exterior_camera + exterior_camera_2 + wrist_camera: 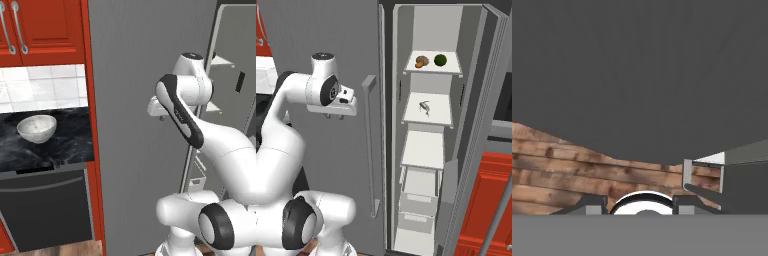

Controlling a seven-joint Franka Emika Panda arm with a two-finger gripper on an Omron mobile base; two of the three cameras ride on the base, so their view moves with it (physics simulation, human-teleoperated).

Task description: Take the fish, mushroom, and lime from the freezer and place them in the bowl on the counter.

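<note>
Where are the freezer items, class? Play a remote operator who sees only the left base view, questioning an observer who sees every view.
Operator: I see the bowl on the counter. Is the freezer open?
Observer: Yes, in the right base view its door stands open, showing pale shelves.
Operator: Where are the foods?
Observer: The mushroom and the lime sit side by side on the top shelf.
Operator: And the fish?
Observer: A small grey shape, likely the fish, lies on the shelf below.
Operator: Does the gripper hold anything?
Observer: No; the hand view shows nothing between its fingertips, which point down at a wooden floor.
</note>
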